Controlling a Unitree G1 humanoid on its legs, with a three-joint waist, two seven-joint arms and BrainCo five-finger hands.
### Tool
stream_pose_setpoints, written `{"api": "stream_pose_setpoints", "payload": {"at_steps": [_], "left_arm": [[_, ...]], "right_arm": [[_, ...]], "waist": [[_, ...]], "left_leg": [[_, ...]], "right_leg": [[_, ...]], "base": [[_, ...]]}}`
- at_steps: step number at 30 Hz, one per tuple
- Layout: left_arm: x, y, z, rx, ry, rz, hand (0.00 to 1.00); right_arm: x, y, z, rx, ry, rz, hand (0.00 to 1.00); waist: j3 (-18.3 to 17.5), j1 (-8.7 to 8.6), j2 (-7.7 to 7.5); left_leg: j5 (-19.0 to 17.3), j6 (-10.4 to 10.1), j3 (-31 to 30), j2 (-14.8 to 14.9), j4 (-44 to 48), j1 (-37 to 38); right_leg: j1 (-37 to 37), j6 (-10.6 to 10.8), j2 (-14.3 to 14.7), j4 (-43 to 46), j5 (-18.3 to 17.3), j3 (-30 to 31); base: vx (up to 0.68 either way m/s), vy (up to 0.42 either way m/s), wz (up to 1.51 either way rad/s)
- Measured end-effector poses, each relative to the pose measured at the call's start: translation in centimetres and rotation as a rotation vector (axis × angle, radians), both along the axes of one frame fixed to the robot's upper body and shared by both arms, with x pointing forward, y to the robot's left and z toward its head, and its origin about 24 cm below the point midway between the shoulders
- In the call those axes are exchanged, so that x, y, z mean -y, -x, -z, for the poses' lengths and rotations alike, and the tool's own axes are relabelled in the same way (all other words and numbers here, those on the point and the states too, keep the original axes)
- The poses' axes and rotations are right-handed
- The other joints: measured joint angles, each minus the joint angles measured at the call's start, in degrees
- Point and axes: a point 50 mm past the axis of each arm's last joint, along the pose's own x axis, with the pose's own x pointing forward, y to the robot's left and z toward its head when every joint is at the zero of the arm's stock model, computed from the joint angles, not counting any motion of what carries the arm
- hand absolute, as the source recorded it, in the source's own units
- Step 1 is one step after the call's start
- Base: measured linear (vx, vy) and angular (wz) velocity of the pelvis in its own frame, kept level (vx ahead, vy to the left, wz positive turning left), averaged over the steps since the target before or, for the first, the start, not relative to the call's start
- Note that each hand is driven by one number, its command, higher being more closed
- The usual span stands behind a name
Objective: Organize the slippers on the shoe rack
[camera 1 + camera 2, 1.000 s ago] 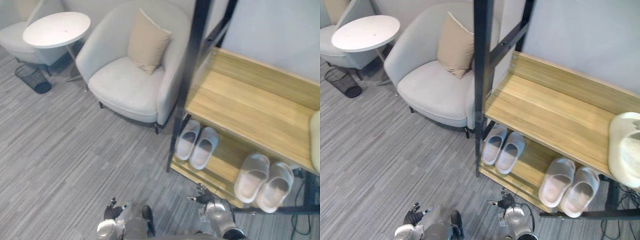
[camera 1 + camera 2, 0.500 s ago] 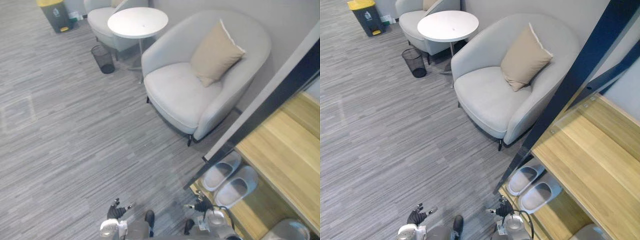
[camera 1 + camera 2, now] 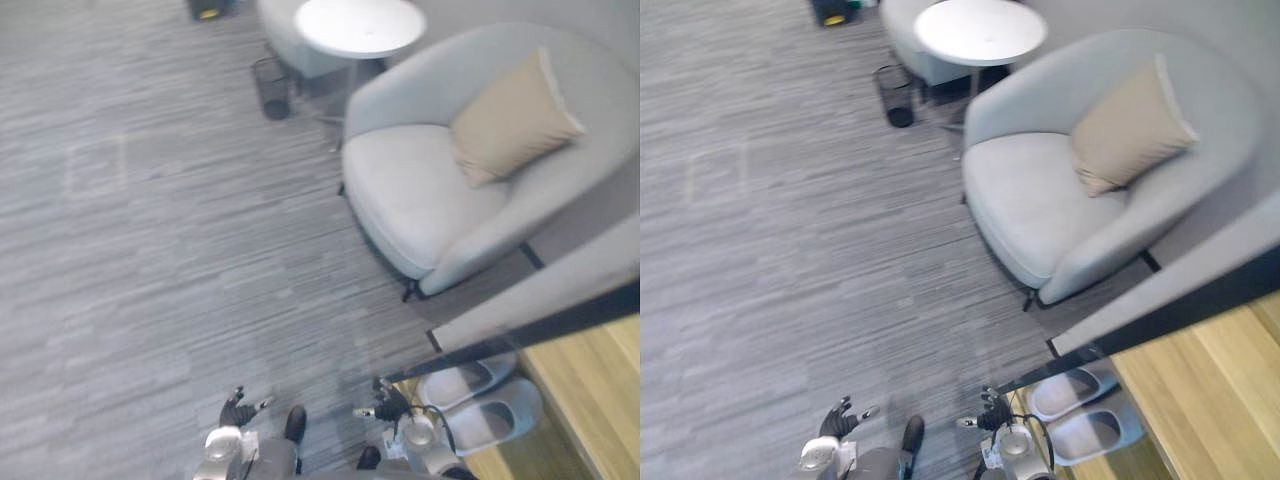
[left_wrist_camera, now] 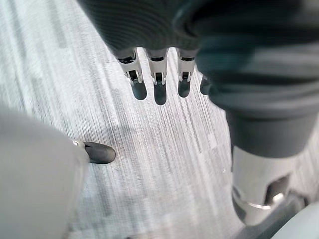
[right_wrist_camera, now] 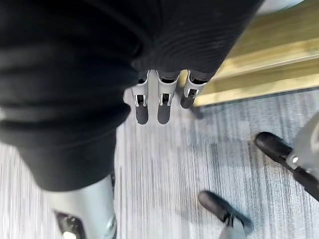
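A pair of pale grey slippers [image 3: 478,400] lies side by side on the lower wooden shelf of the shoe rack [image 3: 590,375], behind its black post [image 3: 545,325], at the lower right. My right hand [image 3: 384,405] hangs low just left of them, above the carpet. Its fingers [image 5: 160,102] are straight and hold nothing, with the rack's wooden bottom edge [image 5: 259,69] past them. My left hand [image 3: 238,410] hangs over the grey carpet at the bottom centre, fingers [image 4: 158,85] straight and empty, thumb [image 4: 99,153] apart.
A grey armchair [image 3: 420,190] with a beige cushion [image 3: 512,115] stands just behind the rack. Beyond it are a round white table [image 3: 360,25] and a black wire bin [image 3: 272,88]. Grey carpet [image 3: 150,260] spreads out to the left.
The camera has swung left: the rack has slid to the right edge, and the second pair of slippers has left view. Both hands stay hanging low and empty.
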Motion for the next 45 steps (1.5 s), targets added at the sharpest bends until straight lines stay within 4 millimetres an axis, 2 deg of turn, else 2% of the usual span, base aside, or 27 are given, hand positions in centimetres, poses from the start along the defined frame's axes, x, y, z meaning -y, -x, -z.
{"api": "stream_pose_setpoints", "payload": {"at_steps": [1,2,3,4,7,10,12,15,18,21,22,24,25,27,29,30,31,32,34,36,38,39,40,41,42,44,45], "left_arm": [[0.2,-0.3,-0.1,0.008,0.009,-0.003,0.0],[0.5,-0.6,-0.2,0.017,0.019,0.0,0.0],[0.7,-0.7,-0.2,0.019,0.024,-0.001,0.0],[0.6,-0.3,0.0,0.003,0.026,-0.007,0.0],[0.3,0.3,0.3,-0.015,0.019,-0.017,0.0],[-0.5,1.1,0.5,-0.04,0.0,-0.023,0.0],[-1.2,2.0,0.8,-0.066,-0.013,-0.033,0.0],[-1.3,2.4,0.9,-0.074,-0.013,-0.039,0.0],[-1.2,2.2,0.9,-0.067,-0.003,-0.045,0.0],[-1.1,2.2,0.9,-0.066,0.002,-0.046,0.0],[-1.2,2.2,0.9,-0.068,-0.001,-0.048,0.0],[-1.6,2.5,0.9,-0.075,-0.007,-0.054,0.0],[-1.9,2.6,0.9,-0.076,-0.009,-0.074,0.0],[-1.8,3.4,1.2,-0.093,0.007,-0.109,0.0],[-2.2,2.8,0.9,-0.07,0.012,-0.145,0.0],[-2.2,2.6,0.8,-0.057,0.024,-0.172,0.0],[-2.5,2.4,0.6,-0.041,0.031,-0.206,0.0],[-2.9,1.9,0.4,-0.026,0.025,-0.212,0.0],[-3.2,1.3,0.0,0.001,0.019,-0.214,0.0],[-3.6,0.3,-0.6,0.049,0.007,-0.211,0.0],[-3.8,-0.5,-1.0,0.076,0.001,-0.207,0.0],[-3.5,-0.4,-0.9,0.074,0.008,-0.204,0.0],[-3.2,-0.3,-0.8,0.07,0.021,-0.21,0.0],[-3.5,-0.7,-1.0,0.078,0.011,-0.209,0.0],[-3.7,-1.0,-1.2,0.087,0.008,-0.207,0.0],[-3.9,-0.6,-1.0,0.07,0.006,-0.211,0.0],[-3.9,-0.2,-0.8,0.054,0.01,-0.219,0.0]], "right_arm": [[-0.3,-0.4,-0.3,0.017,-0.007,-0.008,0.0],[-0.2,-0.5,-0.4,0.026,-0.004,-0.005,0.0],[-0.1,-0.5,-0.5,0.031,-0.005,-0.004,0.0],[0.1,-0.6,-0.5,0.034,-0.003,0.005,0.0],[0.4,-0.4,-0.4,0.026,-0.009,0.023,0.0],[0.3,-1.0,-0.7,0.041,-0.009,0.019,0.0],[0.0,-0.8,-0.6,0.036,-0.02,0.018,0.0],[0.2,0.5,0.0,-0.002,-0.019,0.029,0.0],[0.2,0.4,0.0,0.003,-0.018,0.032,0.0],[0.3,0.4,0.0,-0.002,-0.02,0.039,0.0],[0.3,0.7,0.2,-0.013,-0.019,0.043,0.0],[0.4,1.3,0.5,-0.033,-0.018,0.047,0.0],[0.3,1.5,0.6,-0.037,-0.02,0.049,0.0],[0.9,1.4,0.6,-0.036,-0.014,0.064,0.0],[0.9,1.0,0.4,-0.021,-0.013,0.066,0.0],[1.0,1.0,0.3,-0.021,-0.01,0.063,0.0],[1.0,1.0,0.4,-0.023,-0.005,0.058,0.0],[1.0,0.9,0.3,-0.022,-0.008,0.059,0.0],[0.9,0.4,0.1,-0.008,-0.009,0.058,0.0],[1.0,-0.7,-0.4,0.021,-0.009,0.067,0.0],[1.1,-0.9,-0.5,0.026,-0.01,0.073,0.0],[1.4,-0.6,-0.4,0.02,-0.002,0.075,0.0],[1.6,-0.4,-0.2,0.012,0.004,0.076,0.0],[0.9,-0.3,-0.2,0.008,-0.012,0.074,0.0],[0.2,-0.8,-0.5,0.028,-0.031,0.066,0.0],[-0.4,-0.8,-0.6,0.032,-0.044,0.058,0.0],[-0.4,-0.5,-0.4,0.02,-0.046,0.059,0.0]], "waist": [[0.15,-0.86,-0.85],[0.39,-1.34,-0.72],[0.46,-1.24,-0.68],[0.77,-1.27,-1.09],[0.61,-0.88,-1.06],[0.69,-0.54,0.24],[0.8,-0.63,0.34],[1.21,-1.16,0.9],[1.41,-1.63,1.26],[1.73,-2.29,1.34],[2.15,-2.67,0.83],[2.06,-2.68,-0.09],[1.81,-2.68,-0.8],[1.31,-2.4,0.6],[2.04,-2.84,1.57],[2.79,-2.47,2.38],[3.87,-1.07,2.55],[4.46,-0.77,1.55],[5.01,-0.59,-0.07],[5.67,-0.1,-1.03],[6.48,0.47,-2.52],[6.23,0.62,-1.74],[6.11,1.38,-1.6],[6.21,1.72,-3.46],[5.83,1.46,-4.41],[5.79,1.55,-4.4],[5.77,1.51,-4.37]], "left_leg": [[-2.07,2.07,9.76,2.39,2.81,0.67],[-2.9,1.99,15.18,4.43,5.62,1.02],[-2.57,-0.41,15.11,4.39,6.71,1.23],[-2.56,-1.44,11.94,2.13,5.7,1.86],[-0.84,0.11,6.38,-3.7,0.32,4.1],[-0.75,0.25,2.93,-5.29,-3.41,5.82],[-0.8,0.23,-0.26,-5.55,-4.42,8.1],[-0.46,0.17,-5.69,-5.59,-5.89,12.07],[-0.79,-0.43,-10.63,-5.26,-6.48,13.66],[-1.19,-1.43,-14.84,-4.8,-7.38,14.96],[-1.89,-2.52,-16.43,-5.14,-7.53,16.13],[-3.93,-4.09,-18.35,-5.26,-7.12,17.92],[-7.0,-4.83,-19.35,-4.97,-4.18,17.59],[-11.33,-7.2,-19.16,-1.8,4.13,15.73],[-10.09,-11.29,-14.35,4.64,31.17,3.29],[-9.22,-11.41,-13.05,7.75,39.25,0.42],[-9.91,-10.33,-10.69,11.38,46.64,-1.34],[-10.44,-9.44,-10.12,12.12,47.65,-2.86],[-11.12,-8.97,-9.35,12.13,43.56,-6.46],[-10.38,-8.48,-9.38,9.93,31.2,-10.8],[-4.43,-7.84,-9.56,5.93,15.79,-12.35],[3.58,-7.49,-10.18,3.85,3.0,-11.83],[12.28,-6.05,-11.75,3.52,1.54,-10.67],[12.59,-3.1,-11.39,1.76,1.96,-10.36],[11.04,-1.99,-11.66,0.77,2.99,-10.6],[6.09,-1.59,-11.91,1.04,8.12,-10.02],[1.64,-1.54,-12.15,0.99,10.9,-7.87]], "right_leg": [[1.12,-0.01,-1.49,-0.46,0.0,-2.42],[2.24,0.64,-2.14,0.14,-0.49,-5.32],[2.66,1.6,-2.56,1.39,-1.25,-6.81],[3.78,2.08,-3.93,1.82,-2.34,-8.41],[7.03,1.62,-5.21,1.26,-1.84,-8.99],[2.87,1.47,-9.88,16.08,-1.59,-8.66],[-1.23,-2.16,-12.42,29.54,-3.85,-6.56],[-6.82,-0.65,-8.53,33.83,-7.88,0.54],[-12.7,-0.92,-4.41,23.5,-7.88,2.89],[-16.41,-0.5,-0.34,9.62,-1.08,7.32],[-16.59,-1.43,-0.15,6.47,2.22,8.77],[-16.8,-3.52,0.26,6.95,4.55,10.5],[-16.5,-4.34,0.65,7.26,4.91,9.93],[-15.58,-5.84,2.75,8.1,2.95,9.75],[-11.78,-7.01,5.63,4.25,2.23,9.06],[-9.45,-7.5,7.03,2.96,1.9,9.03],[-5.82,-8.17,8.08,2.02,0.47,9.86],[-3.19,-7.9,7.9,1.21,-0.5,10.48],[0.09,-7.71,7.38,-0.69,-0.95,11.09],[3.06,-7.38,6.15,-3.59,-1.07,11.31],[5.5,-5.15,3.84,-4.41,-2.41,10.61],[8.13,-3.06,3.75,-4.91,-3.73,10.16],[9.8,-1.36,3.96,-5.36,-4.85,10.74],[10.7,-1.24,2.42,-5.45,-4.95,10.7],[10.51,-0.7,1.44,-4.58,-1.94,10.56],[9.43,1.31,0.06,2.31,1.18,11.62],[6.99,3.51,-1.92,13.23,2.91,12.96]], "base": [[0.11,0.116,1.42],[0.13,0.125,1.52],[0.15,0.179,1.37],[0.09,0.2,1.25],[0.07,0.197,1.09],[0.06,0.179,0.59],[0.1,0.177,0.68],[0.15,0.036,0.94],[0.17,-0.049,0.91],[0.17,-0.088,0.83],[0.24,-0.137,0.81],[0.34,-0.188,0.66],[0.37,-0.22,0.47],[0.45,-0.239,0.21],[0.5,-0.245,0.07],[0.49,-0.173,-0.29],[0.48,-0.125,-0.41],[0.48,-0.11,-0.38],[0.42,-0.053,-0.22],[0.46,0.073,-0.22],[0.48,0.16,0.05],[0.54,0.216,0.02],[0.56,0.219,0.05],[0.67,0.258,0.13],[0.65,0.251,0.27],[0.57,0.254,0.14],[0.47,0.259,0.0]]}}
